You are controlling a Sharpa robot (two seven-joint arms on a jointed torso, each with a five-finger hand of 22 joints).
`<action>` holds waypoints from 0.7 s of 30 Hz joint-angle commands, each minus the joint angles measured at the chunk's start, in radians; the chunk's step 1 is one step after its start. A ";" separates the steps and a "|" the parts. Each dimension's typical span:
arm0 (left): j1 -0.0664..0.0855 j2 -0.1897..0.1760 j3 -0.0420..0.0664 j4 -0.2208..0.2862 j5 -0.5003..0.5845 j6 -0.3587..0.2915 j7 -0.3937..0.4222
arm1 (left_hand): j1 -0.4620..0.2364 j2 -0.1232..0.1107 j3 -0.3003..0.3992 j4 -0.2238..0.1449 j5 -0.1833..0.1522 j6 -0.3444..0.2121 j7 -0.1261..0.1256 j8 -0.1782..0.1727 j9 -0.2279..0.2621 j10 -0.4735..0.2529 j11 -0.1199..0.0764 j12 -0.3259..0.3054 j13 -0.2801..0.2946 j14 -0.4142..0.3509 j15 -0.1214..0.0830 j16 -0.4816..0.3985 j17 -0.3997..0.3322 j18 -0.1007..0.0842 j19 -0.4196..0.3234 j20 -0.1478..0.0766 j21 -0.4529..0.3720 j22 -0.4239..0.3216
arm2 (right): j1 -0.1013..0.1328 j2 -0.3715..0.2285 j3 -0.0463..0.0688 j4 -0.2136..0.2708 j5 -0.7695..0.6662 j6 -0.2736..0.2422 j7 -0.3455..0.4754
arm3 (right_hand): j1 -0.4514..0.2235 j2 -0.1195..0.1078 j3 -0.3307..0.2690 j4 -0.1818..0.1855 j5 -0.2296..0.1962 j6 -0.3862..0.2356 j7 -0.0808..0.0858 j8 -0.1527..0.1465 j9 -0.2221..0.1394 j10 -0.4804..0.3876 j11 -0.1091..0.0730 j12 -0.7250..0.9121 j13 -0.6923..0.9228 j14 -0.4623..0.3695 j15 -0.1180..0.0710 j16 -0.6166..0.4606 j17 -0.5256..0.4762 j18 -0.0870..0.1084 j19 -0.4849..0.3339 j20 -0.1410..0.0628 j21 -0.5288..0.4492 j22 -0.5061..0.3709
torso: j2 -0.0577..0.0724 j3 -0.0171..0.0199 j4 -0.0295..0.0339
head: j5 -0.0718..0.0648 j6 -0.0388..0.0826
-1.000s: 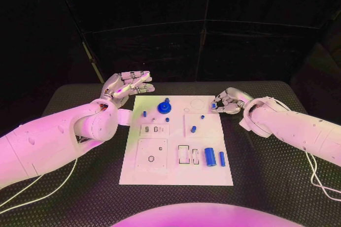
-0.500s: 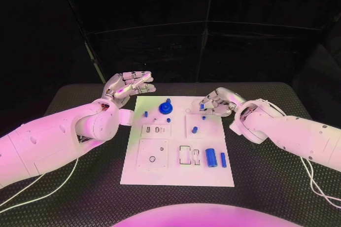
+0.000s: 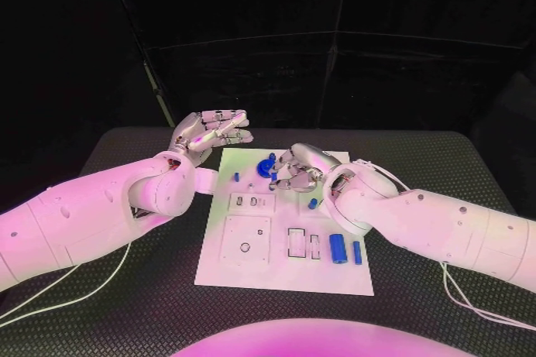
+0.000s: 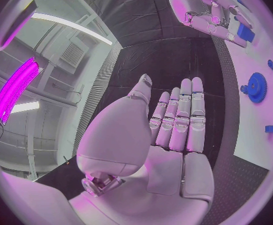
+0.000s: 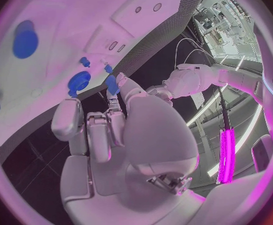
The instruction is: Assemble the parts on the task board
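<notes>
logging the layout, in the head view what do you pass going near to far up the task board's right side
Near edge of the task board → large blue cylinder, thin blue rod beside it → small blue peg → right hand.

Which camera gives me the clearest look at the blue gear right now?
The left wrist view: the blue gear sits unobstructed on the task board, teeth visible. In the head view the right robot hand partly covers it. The right wrist view shows it beside that hand's fingers.
</notes>
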State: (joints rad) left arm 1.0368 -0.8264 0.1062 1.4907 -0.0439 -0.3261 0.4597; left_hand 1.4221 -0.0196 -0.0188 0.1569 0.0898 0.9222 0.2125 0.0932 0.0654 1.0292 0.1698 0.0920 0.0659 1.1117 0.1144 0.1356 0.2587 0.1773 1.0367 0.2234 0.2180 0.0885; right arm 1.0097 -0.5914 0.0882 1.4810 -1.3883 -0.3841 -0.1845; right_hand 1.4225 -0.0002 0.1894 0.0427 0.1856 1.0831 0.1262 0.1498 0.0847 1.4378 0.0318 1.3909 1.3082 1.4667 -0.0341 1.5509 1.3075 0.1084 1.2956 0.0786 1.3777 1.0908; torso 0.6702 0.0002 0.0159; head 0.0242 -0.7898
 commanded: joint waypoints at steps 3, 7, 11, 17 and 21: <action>0.002 0.005 0.001 -0.001 -0.003 0.007 0.006 | 0.005 0.005 0.000 -0.005 -0.001 0.002 0.003 -0.007 0.000 -0.003 -0.003 -0.005 0.000 0.007 0.002 -0.001 0.001 0.006 0.007 0.000 -0.003 -0.001 | 0.002 0.053 0.000 -0.025 -0.052 0.044 -0.085 | 0.005 0.010 0.009 0.001 -0.002 0.022 -0.019 0.007 0.014 -0.005 -0.006 -0.006 0.034 0.092 -0.006 0.001 0.203 -0.014 -0.001 -0.007 0.002 -0.004 | 0.002 0.0000 0.0011 | 0.008 -0.004; 0.003 0.005 0.001 -0.001 -0.003 0.006 0.007 | 0.005 0.005 0.000 -0.005 -0.001 0.002 0.003 -0.007 0.000 -0.003 -0.003 -0.005 0.000 0.007 0.002 -0.001 0.001 0.006 0.007 0.000 -0.003 -0.001 | 0.001 0.086 -0.021 -0.045 -0.068 0.059 -0.089 | 0.001 0.008 0.009 0.001 -0.003 0.020 -0.018 0.005 0.014 -0.008 -0.005 -0.010 0.030 0.091 -0.006 0.000 0.200 -0.014 -0.001 -0.007 0.002 -0.004 | 0.001 -0.0027 0.0041 | 0.013 -0.009; 0.003 0.003 0.001 -0.002 -0.003 0.005 0.007 | 0.005 0.005 0.000 -0.005 -0.001 0.002 0.003 -0.007 0.000 -0.003 -0.003 -0.005 0.000 0.007 0.002 -0.001 0.001 0.006 0.007 0.000 -0.003 -0.001 | 0.001 0.104 -0.031 -0.057 -0.097 0.069 -0.089 | -0.003 0.006 0.009 0.002 -0.004 0.019 -0.018 0.005 0.014 -0.008 -0.005 -0.011 0.029 0.091 -0.006 0.000 0.201 -0.014 0.000 -0.007 0.002 -0.004 | 0.003 -0.0017 0.0035 | 0.016 -0.011; 0.004 0.003 0.001 -0.003 -0.003 0.006 0.008 | 0.005 0.005 0.000 -0.005 -0.001 0.002 0.003 -0.007 0.000 -0.003 -0.003 -0.005 0.000 0.007 0.002 -0.001 0.001 0.006 0.007 0.000 -0.003 -0.001 | 0.000 0.124 -0.042 -0.071 -0.123 0.086 -0.092 | -0.006 0.004 0.009 0.002 -0.005 0.019 -0.017 0.004 0.014 -0.009 -0.005 -0.013 0.028 0.091 -0.005 0.000 0.200 -0.014 -0.001 -0.007 0.002 -0.004 | 0.002 -0.0008 0.0018 | 0.019 -0.017; 0.004 0.004 0.001 -0.003 -0.003 0.006 0.008 | 0.005 0.005 0.000 -0.005 -0.001 0.002 0.003 -0.007 0.000 -0.003 -0.003 -0.005 0.000 0.007 0.002 -0.001 0.001 0.006 0.007 0.000 -0.003 -0.001 | 0.000 0.131 -0.046 -0.077 -0.128 0.093 -0.097 | -0.011 0.003 0.009 0.003 -0.007 0.018 -0.017 0.003 0.014 -0.009 -0.004 -0.013 0.028 0.091 -0.005 -0.001 0.199 -0.014 -0.001 -0.006 0.001 -0.006 | 0.002 -0.0005 0.0023 | 0.016 -0.021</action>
State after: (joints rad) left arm 1.0383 -0.8232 0.1065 1.4870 -0.0439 -0.3263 0.4596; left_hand 1.4221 -0.0196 -0.0188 0.1570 0.0898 0.9221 0.2125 0.0932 0.0654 1.0292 0.1698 0.0920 0.0659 1.1116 0.1143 0.1356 0.2585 0.1773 1.0367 0.2235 0.2181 0.0887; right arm 1.0086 -0.4625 0.0423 1.4045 -1.4852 -0.3145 -0.2709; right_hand 1.4227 -0.0005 0.1916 0.0455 0.1797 1.0783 0.1214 0.1498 0.0846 1.4343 0.0284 1.3846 1.3094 1.4667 -0.0340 1.5509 1.3073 0.1084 1.2955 0.0786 1.3776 1.0857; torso 0.6726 -0.0010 0.0186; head 0.0414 -0.8077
